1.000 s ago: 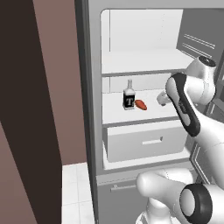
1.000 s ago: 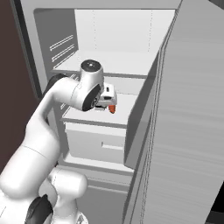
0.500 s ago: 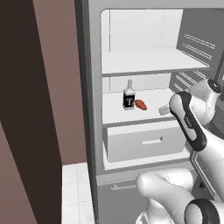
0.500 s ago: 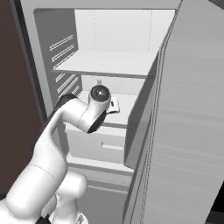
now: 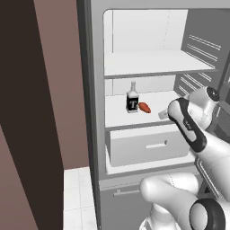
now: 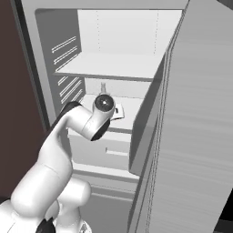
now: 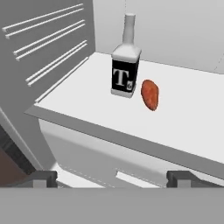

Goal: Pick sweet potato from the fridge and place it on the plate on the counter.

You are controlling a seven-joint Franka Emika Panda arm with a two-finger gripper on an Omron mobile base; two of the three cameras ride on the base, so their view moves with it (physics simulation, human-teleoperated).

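The sweet potato [image 7: 150, 94] is a small reddish-orange oblong lying on the middle shelf of the open fridge [image 5: 96, 112]. It sits just right of a white bottle [image 7: 124, 70] with a black label. From the left base view, the sweet potato [image 5: 144, 107] lies a short way left of my gripper [image 5: 164, 114]. My gripper [image 7: 113, 179] is open, nothing is between its fingers, and it hangs in front of the shelf's front edge, apart from the sweet potato. The plate and the counter are out of view.
A white drawer [image 5: 148, 146] with a handle sits under the shelf. Another white shelf [image 5: 152, 63] runs above it. The open fridge door [image 6: 195, 127] stands close on the right of the arm. Ribbed side walls [image 7: 52, 48] bound the shelf.
The arm has folded lower in front of the fridge and the hand has sunk a little towards the shelf edge. The jaws stayed wide. Sweet potato and bottle have not moved.
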